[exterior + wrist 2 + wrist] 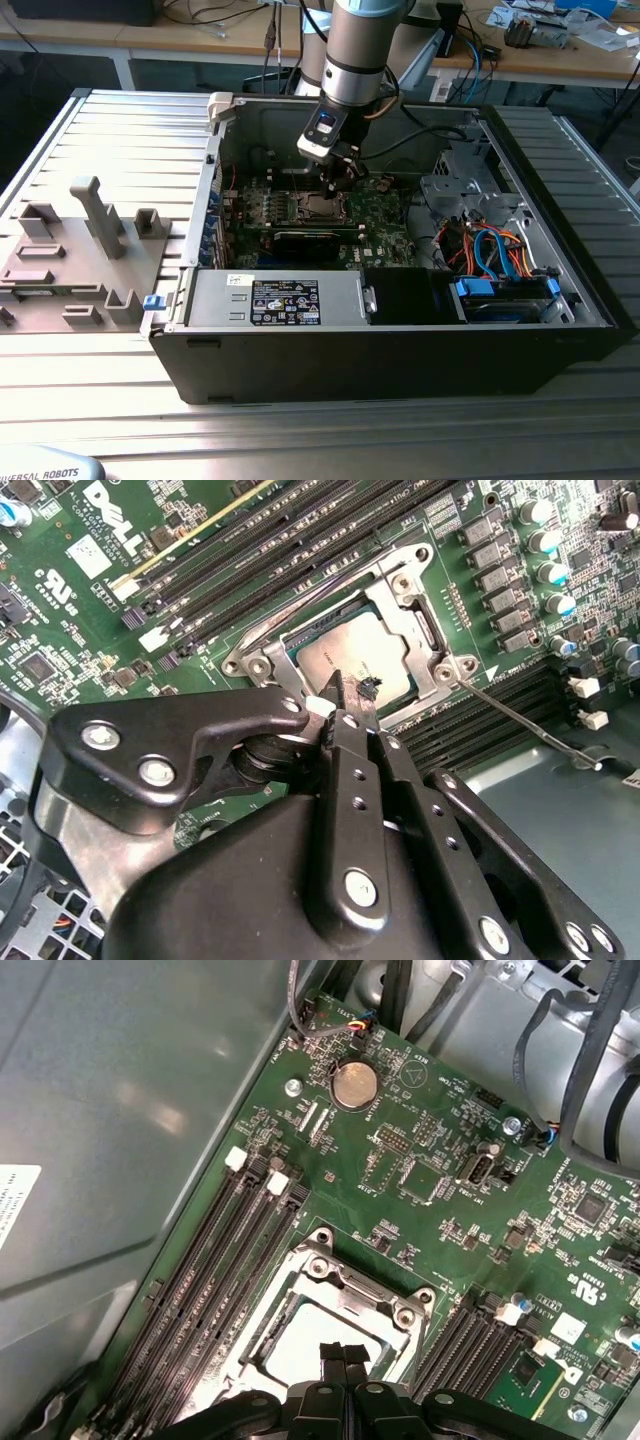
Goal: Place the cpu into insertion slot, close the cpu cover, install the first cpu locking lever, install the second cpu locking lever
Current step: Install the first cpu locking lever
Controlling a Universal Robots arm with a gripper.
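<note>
Inside the open black computer case [400, 350], the black gripper [338, 695], its 2 fingers [333, 1358] clenched on nothing, sits just above the small silver-grey square cpu [365, 650], where an off-centre push could scratch or tilt it.

My arm [355, 45] is a silver-grey tube with a black ring round it and a bluish cap at the joint above. At its wrist sits a small pale block [322, 128] with a blue face, and a black cable [392, 100] loops off beside it. In the second wrist view my pincer [335, 695] is matte black, built of flat bar links with rounded ends. They are pinned by bright silver screws [157, 771], dotted with small holes, and narrow to slim, square-ended fingertips [332, 1352].
</note>
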